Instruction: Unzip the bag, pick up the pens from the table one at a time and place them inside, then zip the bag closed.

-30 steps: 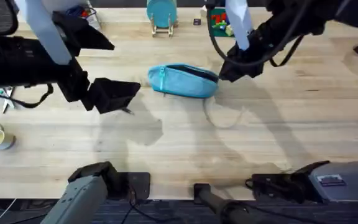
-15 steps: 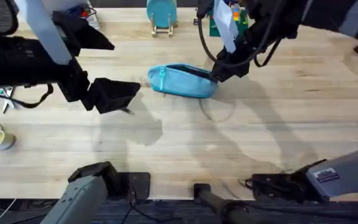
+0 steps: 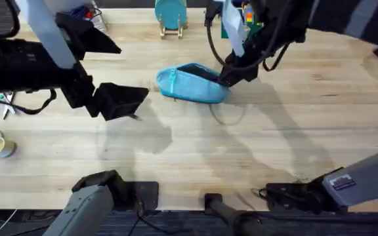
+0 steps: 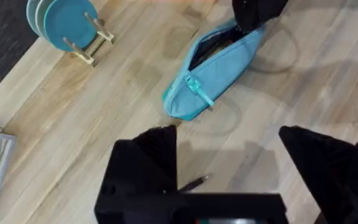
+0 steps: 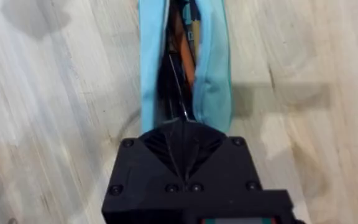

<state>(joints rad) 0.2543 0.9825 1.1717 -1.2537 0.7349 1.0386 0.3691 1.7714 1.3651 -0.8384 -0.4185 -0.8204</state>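
Lying toward the far edge of the table [image 3: 195, 144], the unzipped bag [image 3: 192, 85] is gaping along its top. The right gripper [image 3: 230, 75] is pressing closed fingers into its right end; whether they are holding anything I cannot tell. The left gripper [image 4: 229, 155] is hanging open over a pen [image 4: 191, 183]. The bag looks soft and will probably sag, so its ends should grip best.

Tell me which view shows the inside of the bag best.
The right wrist view: it looks straight down into the open bag, showing dark and orange things inside. The left wrist view shows the bag from the side, with a dark gap along the zipper. The overhead view shows the bag with a dark slit on top.
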